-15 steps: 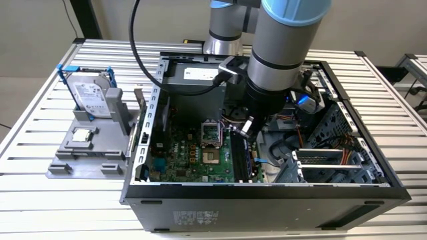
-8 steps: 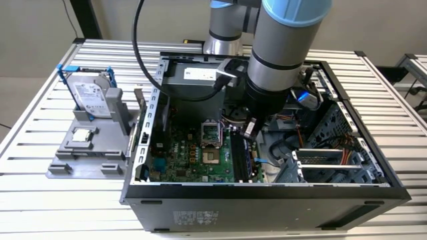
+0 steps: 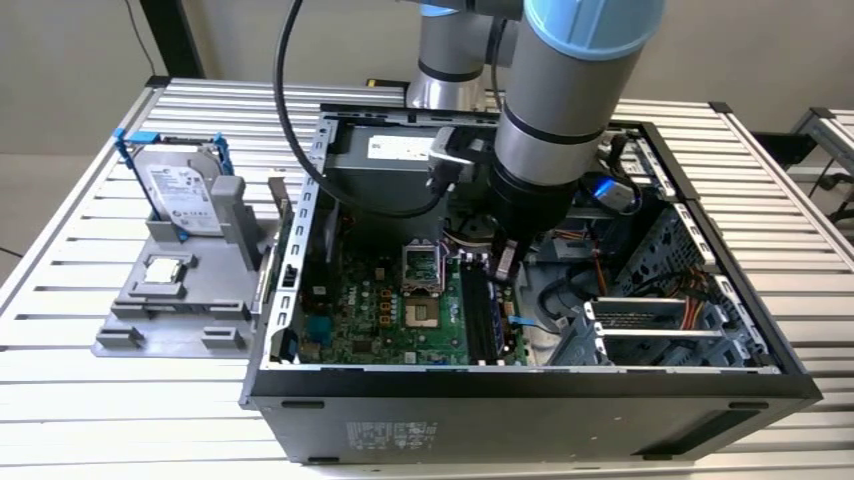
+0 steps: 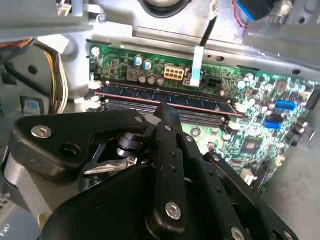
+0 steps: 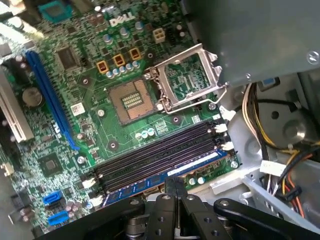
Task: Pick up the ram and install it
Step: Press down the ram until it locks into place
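Ribbed aluminium slats are forming the tabletop (image 3: 80, 250), and an open computer case (image 3: 534, 385) of dark sheet metal is lying on it with its side off. Beside the case, toward the exterior view's left, a grey plastic fixture (image 3: 174, 310) is carrying a silver hard drive (image 3: 180, 195) in a blue bracket and a small square processor chip (image 3: 163, 268).

Inside the case, the green motherboard (image 5: 95, 145) is showing its glossy, component-studded face, with the metal socket frame (image 5: 187, 82) hinged open over bare contacts. Long black memory slots (image 5: 160, 152) are running side by side near the board's edge, white latches at their ends. The ram (image 4: 165, 99), a thin, narrow board with flat dark chips, is sitting upright in the outermost slot.

The gripper (image 4: 167, 116), of matte black bolted links, is hanging just above the ram with its fingers drawn together on nothing. Yellow and orange cables (image 5: 287, 175) and the grey metal wall are crowding the slots' outer side; the board's middle is lying open.
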### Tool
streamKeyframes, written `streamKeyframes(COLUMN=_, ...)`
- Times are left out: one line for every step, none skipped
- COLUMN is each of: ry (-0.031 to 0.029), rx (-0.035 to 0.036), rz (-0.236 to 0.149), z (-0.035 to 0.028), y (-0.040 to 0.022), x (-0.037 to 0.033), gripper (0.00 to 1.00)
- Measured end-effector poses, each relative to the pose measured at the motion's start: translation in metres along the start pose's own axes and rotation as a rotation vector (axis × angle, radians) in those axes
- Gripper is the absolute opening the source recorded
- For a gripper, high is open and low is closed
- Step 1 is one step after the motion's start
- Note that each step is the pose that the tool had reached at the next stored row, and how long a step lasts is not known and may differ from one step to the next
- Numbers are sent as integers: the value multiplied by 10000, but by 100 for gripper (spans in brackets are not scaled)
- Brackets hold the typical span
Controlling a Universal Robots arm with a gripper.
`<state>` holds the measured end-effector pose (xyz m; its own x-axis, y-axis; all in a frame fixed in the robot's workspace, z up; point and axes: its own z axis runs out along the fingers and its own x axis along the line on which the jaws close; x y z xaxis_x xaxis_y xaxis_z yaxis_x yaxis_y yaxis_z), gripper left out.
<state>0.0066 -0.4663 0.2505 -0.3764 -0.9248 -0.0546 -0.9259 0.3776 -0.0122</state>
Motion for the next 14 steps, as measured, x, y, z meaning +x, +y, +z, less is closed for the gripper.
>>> streamKeyframes(ry=-3, rx=-10, rz=-186, z=6, y=0, x=0, gripper=0)
streamKeyframes(ry=-6, rx=-17, rz=-366, z=13, y=0, x=1, gripper=0)
streamKeyframes(ry=-9, rx=-25, rz=-544, z=21, y=0, x=1, gripper=0)
streamKeyframes(ry=-11, rx=-34, rz=-725, z=28, y=0, x=2, gripper=0)
streamKeyframes(ry=-14, rx=-43, rz=-909, z=37, y=0, x=2, gripper=0)
streamKeyframes(ry=-16, rx=-53, rz=-1095, z=45, y=1, x=2, gripper=0)
streamKeyframes(ry=-20, rx=-61, rz=-1274, z=52, y=1, x=3, gripper=0)
streamKeyframes(ry=-22, rx=-68, rz=-1453, z=59, y=1, x=3, gripper=0)
streamKeyframes(ry=-26, rx=-75, rz=-1640, z=65, y=1, x=3, gripper=0)
streamKeyframes(ry=-29, rx=-84, rz=-1823, z=72, y=1, x=4, gripper=0)
streamKeyframes(ry=-32, rx=-92, rz=-1999, z=78, y=1, x=4, gripper=0)
streamKeyframes(ry=-33, rx=-101, rz=-2183, z=82, y=1, x=5, gripper=0)
streamKeyframes(ry=-36, rx=-109, rz=-2363, z=87, y=1, x=5, gripper=0)
streamKeyframes(ry=-40, rx=-119, rz=-2553, z=92, y=1, x=5, gripper=0)
